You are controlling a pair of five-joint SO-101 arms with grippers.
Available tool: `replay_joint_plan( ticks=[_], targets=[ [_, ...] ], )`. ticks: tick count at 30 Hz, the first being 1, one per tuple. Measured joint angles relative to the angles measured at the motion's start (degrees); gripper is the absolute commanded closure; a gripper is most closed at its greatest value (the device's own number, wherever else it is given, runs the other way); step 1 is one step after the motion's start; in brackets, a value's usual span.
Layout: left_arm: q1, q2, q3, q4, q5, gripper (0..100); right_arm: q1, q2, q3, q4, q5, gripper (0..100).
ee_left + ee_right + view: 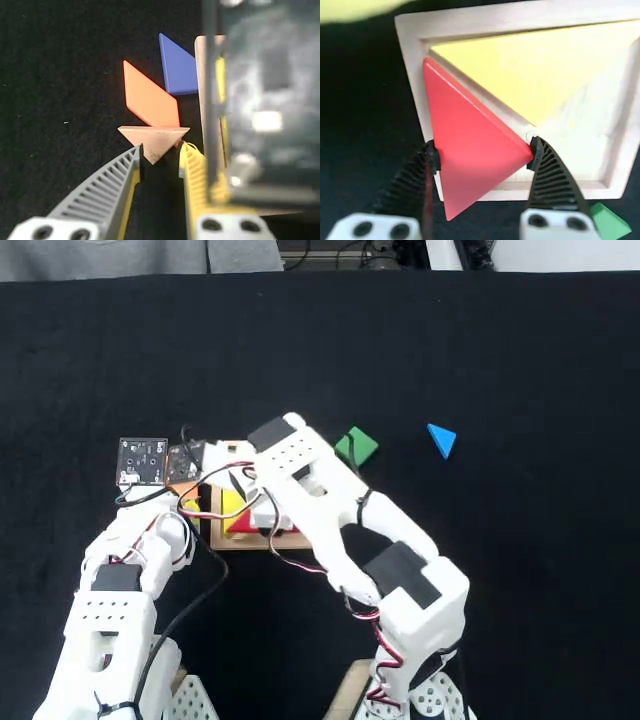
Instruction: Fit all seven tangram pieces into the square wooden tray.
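My right gripper [482, 150] is shut on a large red triangle [465, 125], which lies tilted across the rim of the square wooden tray [410, 60], one corner sticking out past it. A large yellow triangle [535, 65] lies inside the tray. Just outside the tray's wall [202, 90], my left gripper [160, 149] is part open over the tip of a small wood-coloured triangle [154, 137]. Beyond that triangle, an orange parallelogram [150, 100] and a blue triangle [179, 67] lie on the black cloth. In the high view the right arm is over the tray [228, 541] and the left arm is to the left of it.
A green piece [356, 447] lies on the cloth just right of the tray, and a small light-blue triangle [441, 439] lies farther right. A small circuit board [142, 461] sits behind the left arm's wrist. Open black cloth stretches to the back and right.
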Motion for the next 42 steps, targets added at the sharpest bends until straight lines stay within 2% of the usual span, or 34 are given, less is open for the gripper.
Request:
replay_joint_plan(
  ticks=[5,11,27,32,42],
  targets=[
    [0.0,0.0,0.0,0.0,0.0,86,0.0,0.0,0.0,-0.09,0.0,85.4],
    [0.0,0.0,0.0,0.0,0.0,86,0.0,0.0,0.0,-0.26,-0.18,72.5],
    [0.0,0.0,0.0,0.0,0.0,86,0.0,0.0,1.93,-0.26,-0.18,71.3],
    [0.0,0.0,0.0,0.0,0.0,86,0.0,0.0,1.93,-0.26,-0.18,60.5],
    [0.0,0.0,0.0,0.0,0.0,86,0.0,0.0,1.93,-0.26,-0.18,62.7]
  ],
)
